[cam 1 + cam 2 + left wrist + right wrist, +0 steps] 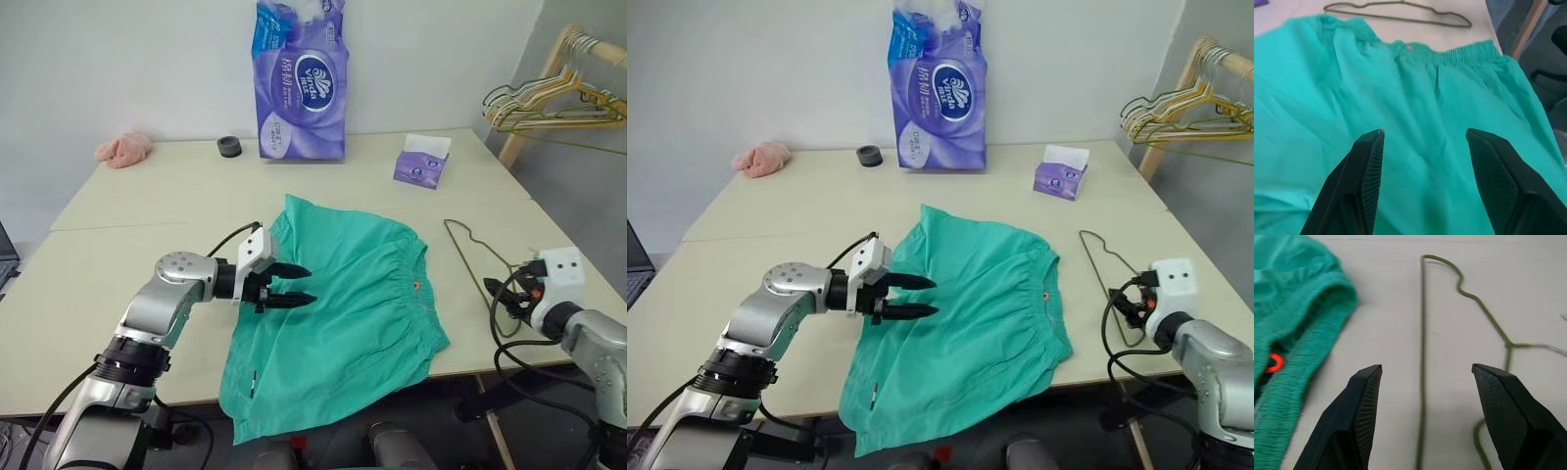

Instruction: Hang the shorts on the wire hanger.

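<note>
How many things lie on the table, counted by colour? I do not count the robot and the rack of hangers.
Teal-green: 1, the shorts
Olive-green: 1, the wire hanger
Purple: 2, the tissue pack and the tissue box
Pink: 1, the cloth lump
Black: 1, the small round thing
Total: 6

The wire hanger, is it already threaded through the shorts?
No, the wire hanger lies bare on the table beside the shorts, apart from them.

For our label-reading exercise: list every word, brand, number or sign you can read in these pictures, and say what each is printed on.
"Vinda": oval logo on the purple tissue pack standing at the table's far edge.
Chinese characters beside that logo: too small to read.
Print on the small purple tissue box: too blurred to read.
</note>
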Robot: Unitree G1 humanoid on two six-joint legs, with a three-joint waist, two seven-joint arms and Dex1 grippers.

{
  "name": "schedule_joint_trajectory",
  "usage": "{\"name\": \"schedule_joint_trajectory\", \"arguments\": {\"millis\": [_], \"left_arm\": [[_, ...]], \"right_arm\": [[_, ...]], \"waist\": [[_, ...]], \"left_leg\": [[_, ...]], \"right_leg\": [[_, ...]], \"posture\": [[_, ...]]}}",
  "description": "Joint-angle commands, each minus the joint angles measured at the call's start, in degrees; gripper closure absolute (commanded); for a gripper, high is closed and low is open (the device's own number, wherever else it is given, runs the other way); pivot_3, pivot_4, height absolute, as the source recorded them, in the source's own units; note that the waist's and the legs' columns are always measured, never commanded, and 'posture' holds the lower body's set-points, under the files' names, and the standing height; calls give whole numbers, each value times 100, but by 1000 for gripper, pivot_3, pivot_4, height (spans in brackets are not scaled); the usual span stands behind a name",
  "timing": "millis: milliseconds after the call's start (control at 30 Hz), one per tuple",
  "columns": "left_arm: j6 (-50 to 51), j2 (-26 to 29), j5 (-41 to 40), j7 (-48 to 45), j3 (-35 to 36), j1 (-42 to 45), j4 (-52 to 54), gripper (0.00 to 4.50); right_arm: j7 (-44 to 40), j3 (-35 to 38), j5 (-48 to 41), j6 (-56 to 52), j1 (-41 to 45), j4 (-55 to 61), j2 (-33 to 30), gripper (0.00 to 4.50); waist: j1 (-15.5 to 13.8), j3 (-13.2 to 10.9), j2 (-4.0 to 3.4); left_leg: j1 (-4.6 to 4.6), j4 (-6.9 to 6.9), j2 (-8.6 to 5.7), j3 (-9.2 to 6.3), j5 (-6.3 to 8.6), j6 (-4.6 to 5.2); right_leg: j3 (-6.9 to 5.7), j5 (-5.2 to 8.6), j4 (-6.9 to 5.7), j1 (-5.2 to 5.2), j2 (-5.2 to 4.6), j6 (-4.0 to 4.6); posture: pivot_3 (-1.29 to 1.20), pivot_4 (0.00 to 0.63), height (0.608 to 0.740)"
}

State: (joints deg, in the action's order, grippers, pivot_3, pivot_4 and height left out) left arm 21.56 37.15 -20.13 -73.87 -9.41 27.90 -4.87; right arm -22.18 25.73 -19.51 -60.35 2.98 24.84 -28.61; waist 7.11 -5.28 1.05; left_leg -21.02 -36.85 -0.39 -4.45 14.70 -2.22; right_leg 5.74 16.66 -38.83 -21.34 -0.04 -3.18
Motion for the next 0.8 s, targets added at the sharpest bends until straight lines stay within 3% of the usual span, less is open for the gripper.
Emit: {"name": "schedule_joint_trajectory", "arguments": {"millis": [33, 433, 633, 733, 800], "left_arm": [[-198, 0, -28, -292, -69, 163, 97, 1691], [236, 162, -305, -1142, -313, 373, 735, 1691], [151, -12, -187, -1061, -448, 570, 664, 1691], [119, -95, -153, -1010, -497, 613, 665, 1671], [67, -134, -112, -994, -519, 632, 634, 1671]], "right_arm": [[182, 208, -68, -381, -111, 120, -55, 1362], [174, 13, -281, -961, -223, -127, -125, 1362], [138, -255, -220, -1016, -209, -478, -242, 1362], [54, -346, -268, -1077, -141, -699, -336, 1948], [-9, -410, -270, -1078, -89, -864, -417, 2568]], "waist": [[61, -1, 0], [166, -52, -1], [196, -60, 14], [220, -61, 29], [228, -64, 34]], "left_leg": [[-1, 2, 0, 0, 0, 0], [-8, 5, 2, 0, 1, 0], [-7, 2, 1, 0, 1, 0], [-6, 2, 2, -1, 1, -1], [-6, 2, 2, -1, 1, -1]], "right_leg": [[0, 0, 0, -2, 0, 0], [0, 1, 6, -7, 4, 0], [0, 1, 7, -3, 3, 0], [0, 0, 13, 1, 3, -1], [0, 0, 15, 2, 3, -2]], "posture": [[-182, 69, 740], [-172, 72, 740], [-178, 73, 740], [-178, 73, 740], [-177, 72, 740]]}}
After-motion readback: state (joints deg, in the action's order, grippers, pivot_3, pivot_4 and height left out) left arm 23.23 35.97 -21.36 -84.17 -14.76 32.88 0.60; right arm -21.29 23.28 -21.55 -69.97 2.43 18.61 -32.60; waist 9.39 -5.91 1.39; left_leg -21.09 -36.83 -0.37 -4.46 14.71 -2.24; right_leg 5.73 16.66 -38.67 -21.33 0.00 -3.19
